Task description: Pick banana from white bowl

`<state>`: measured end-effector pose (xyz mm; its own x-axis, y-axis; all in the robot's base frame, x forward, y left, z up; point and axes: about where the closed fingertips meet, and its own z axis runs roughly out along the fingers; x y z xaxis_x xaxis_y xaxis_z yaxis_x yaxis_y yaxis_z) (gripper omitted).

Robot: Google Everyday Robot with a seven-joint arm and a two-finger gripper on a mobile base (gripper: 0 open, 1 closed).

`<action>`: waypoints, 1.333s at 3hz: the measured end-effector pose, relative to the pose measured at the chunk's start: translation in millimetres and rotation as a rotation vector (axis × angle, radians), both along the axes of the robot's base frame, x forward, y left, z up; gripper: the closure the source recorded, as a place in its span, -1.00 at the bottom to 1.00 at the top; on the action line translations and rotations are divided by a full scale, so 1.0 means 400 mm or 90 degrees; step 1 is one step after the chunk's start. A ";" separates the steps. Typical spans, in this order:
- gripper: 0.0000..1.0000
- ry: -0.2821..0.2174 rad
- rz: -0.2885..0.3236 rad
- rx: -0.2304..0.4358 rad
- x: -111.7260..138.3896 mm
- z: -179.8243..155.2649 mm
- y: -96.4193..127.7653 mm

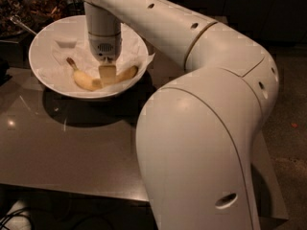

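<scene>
Down inside the white bowl point(45, 35), the end effector point(106, 74) hangs vertical off the wrist, set right on the middle of the banana point(85, 81). Can't tell from this view whether it's wide, narrow or clamped on the fruit. Banana lies on its side on the crumpled paper liner point(144, 59), stem up-left, far tip poking out on the other side of the end effector. Bowl sits on the dark worktop point(72, 147), toward its back-left corner, w/ dark food containers point(43, 4) just behind.

Risks, IMO:
- Curved, smooth fruit could roll or squirt out if the grip lands off-centre.
- Too much squeeze prob. bruises it.
- Paper may snag & lift w/ it, tipping the banana out.
- Lifting w/o a firm hold drops it back.
- Bowl isn't fixed, so side drag could shove it toward the containers.
</scene>
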<state>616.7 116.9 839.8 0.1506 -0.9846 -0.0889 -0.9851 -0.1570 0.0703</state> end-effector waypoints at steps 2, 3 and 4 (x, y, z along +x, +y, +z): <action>0.67 -0.007 -0.005 -0.003 0.004 -0.005 -0.010; 1.00 -0.007 -0.005 -0.003 0.004 -0.005 -0.010; 1.00 -0.038 -0.001 0.019 -0.016 0.023 -0.010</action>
